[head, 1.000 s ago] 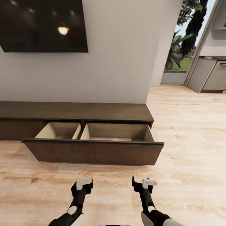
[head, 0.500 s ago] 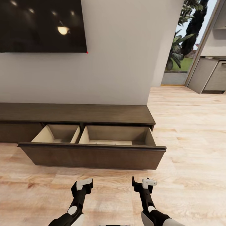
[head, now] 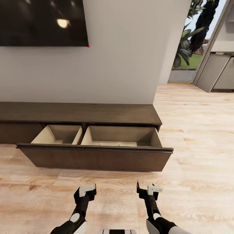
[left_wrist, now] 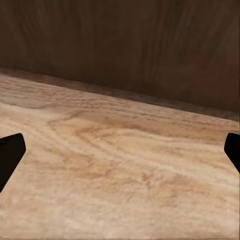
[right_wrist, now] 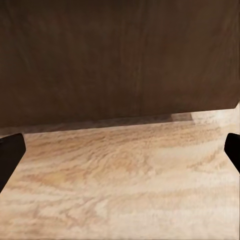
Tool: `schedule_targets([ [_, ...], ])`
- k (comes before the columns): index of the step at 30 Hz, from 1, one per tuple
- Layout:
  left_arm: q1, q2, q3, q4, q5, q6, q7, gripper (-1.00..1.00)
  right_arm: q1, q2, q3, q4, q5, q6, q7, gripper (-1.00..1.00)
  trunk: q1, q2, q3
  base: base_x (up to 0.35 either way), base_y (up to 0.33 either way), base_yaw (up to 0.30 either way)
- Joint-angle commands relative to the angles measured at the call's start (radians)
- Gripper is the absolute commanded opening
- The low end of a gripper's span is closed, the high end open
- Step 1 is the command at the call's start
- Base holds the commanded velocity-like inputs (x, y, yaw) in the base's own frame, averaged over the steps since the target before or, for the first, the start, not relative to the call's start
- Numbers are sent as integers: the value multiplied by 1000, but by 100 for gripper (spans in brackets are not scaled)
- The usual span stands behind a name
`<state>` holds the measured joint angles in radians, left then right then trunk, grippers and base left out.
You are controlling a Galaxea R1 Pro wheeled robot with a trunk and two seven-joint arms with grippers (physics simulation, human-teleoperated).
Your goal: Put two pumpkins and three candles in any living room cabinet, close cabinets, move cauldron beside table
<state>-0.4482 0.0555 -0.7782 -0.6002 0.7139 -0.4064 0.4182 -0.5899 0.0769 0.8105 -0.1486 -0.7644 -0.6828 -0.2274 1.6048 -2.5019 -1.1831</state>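
The cabinet point(head: 97, 113) runs left to right along the far wall, its open drawer point(head: 94, 157) just beyond the left gripper point(head: 85, 191) and right gripper point(head: 148, 190), both spread wide, empty and about equally near.

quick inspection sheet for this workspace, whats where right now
surface: pale wood floor, bare where seen
job's things: cabinet against the wall, its wide drawer pulled open, two pale compartments, no pumpkins or candles seen inside
clutter: nothing seen
grippers: left tool and right tool open, holding nothing, low over the floor facing the drawer front
cables: nothing seen
surroundings: dark screen on the wall, plants beyond the opening at right
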Motion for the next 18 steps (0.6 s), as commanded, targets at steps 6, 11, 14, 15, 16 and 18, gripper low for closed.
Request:
schedule_targets([
  [6,-1,1,-9,-1,7,-5,8,100,-1,0,9,0,-1,-1,-9,100,0,-1,-5,0,0,0],
  [11,-1,2,-8,-1,7,-3,7,100,-1,0,9,0,-1,-1,-9,100,0,-1,-5,76,0,0],
  [14,-1,1,-7,-1,8,-2,6,100,-1,0,9,1,-1,-1,-9,100,0,-1,-5,259,0,0],
  [15,-1,1,-7,-1,8,-2,6,100,-1,0,9,1,-1,-1,-8,100,0,-1,-5,303,0,0],
  [16,-1,1,-7,-1,8,-2,6,100,-1,0,9,1,-1,-1,-9,100,0,-1,-5,309,0,0],
  [18,-1,1,-7,-1,8,-2,5,100,-1,0,9,1,-1,-1,-9,100,0,-1,-5,321,0,0],
])
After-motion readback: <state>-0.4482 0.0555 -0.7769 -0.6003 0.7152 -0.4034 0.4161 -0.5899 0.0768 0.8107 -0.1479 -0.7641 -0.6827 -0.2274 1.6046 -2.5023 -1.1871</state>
